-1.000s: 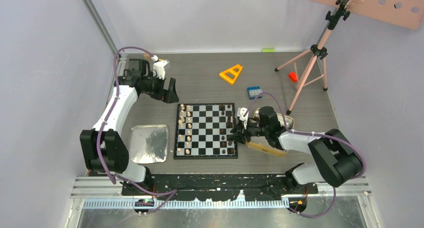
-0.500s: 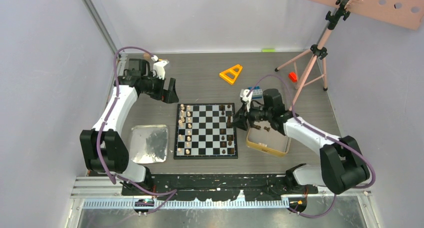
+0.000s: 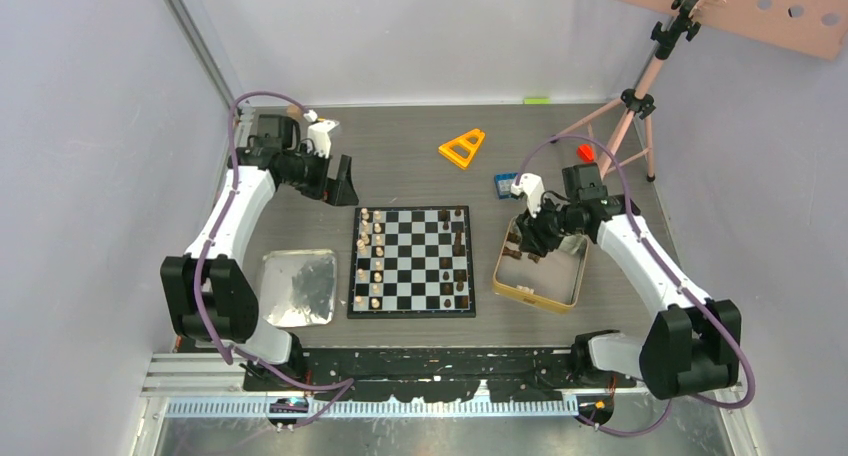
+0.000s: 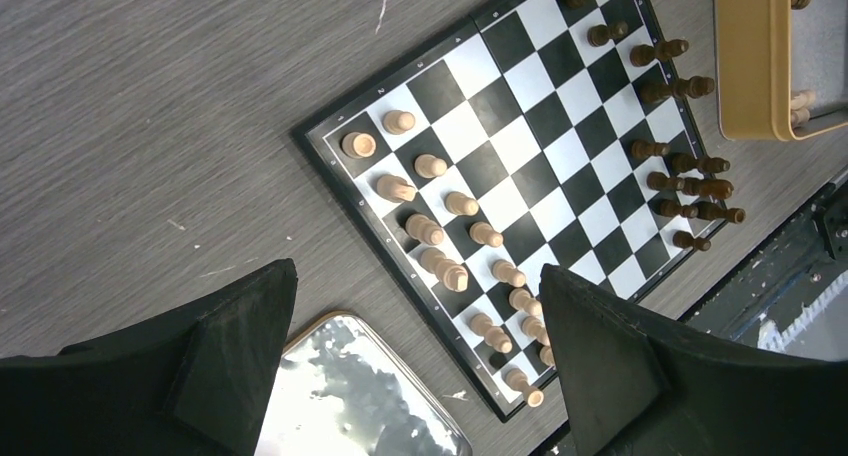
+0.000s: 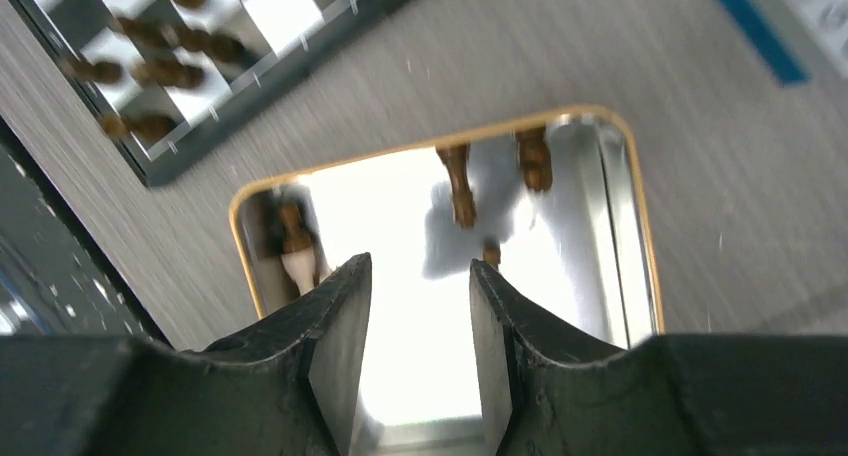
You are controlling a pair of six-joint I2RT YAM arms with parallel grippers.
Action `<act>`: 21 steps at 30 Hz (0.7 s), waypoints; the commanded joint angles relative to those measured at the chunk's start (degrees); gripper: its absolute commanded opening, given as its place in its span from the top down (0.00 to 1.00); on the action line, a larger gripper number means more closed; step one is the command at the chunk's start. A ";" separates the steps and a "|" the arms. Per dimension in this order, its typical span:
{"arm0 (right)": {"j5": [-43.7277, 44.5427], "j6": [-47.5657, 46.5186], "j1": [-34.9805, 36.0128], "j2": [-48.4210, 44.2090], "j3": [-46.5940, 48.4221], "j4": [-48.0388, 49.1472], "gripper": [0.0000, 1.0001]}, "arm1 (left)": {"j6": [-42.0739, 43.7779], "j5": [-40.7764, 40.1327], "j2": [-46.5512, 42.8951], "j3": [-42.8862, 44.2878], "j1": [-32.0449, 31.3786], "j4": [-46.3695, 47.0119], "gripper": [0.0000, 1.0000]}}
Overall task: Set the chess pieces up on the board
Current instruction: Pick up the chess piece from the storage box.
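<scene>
The board [image 3: 415, 276] lies mid-table. Light tan pieces [image 3: 371, 261] stand in its two left columns, and dark brown pieces [image 3: 458, 266] stand along its right side. Both also show in the left wrist view: light [image 4: 450, 236], dark [image 4: 690, 176]. My right gripper [image 3: 522, 244] hangs over the gold-rimmed tin [image 3: 535, 301], open and empty [image 5: 418, 266]. A few dark pieces [image 5: 460, 181] lie in the tin [image 5: 440, 141], beyond the fingertips. My left gripper [image 3: 338, 184] is open and empty [image 4: 415, 271], held above the table beyond the board's far left corner.
A shiny silver tray [image 3: 298, 288] lies left of the board. An orange triangle [image 3: 462, 148], a blue brick [image 3: 508, 184], a small red object [image 3: 585, 153] and a pink tripod [image 3: 620, 136] stand at the back right. Grey walls close in both sides.
My right gripper has moved from the board's right edge to the right and back, and is now over the gold-rimmed tin. The left arm has not moved.
</scene>
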 commanded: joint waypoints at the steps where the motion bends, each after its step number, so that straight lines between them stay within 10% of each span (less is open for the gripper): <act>1: 12.15 -7.58 -0.18 4.76 4.84 -12.94 0.54 | 1.28 2.84 0.14 1.60 0.04 -1.10 0.05; 21: 16.47 -10.27 0.32 22.85 10.57 -7.97 0.56 | 1.45 2.45 0.68 1.22 -0.01 -1.86 0.05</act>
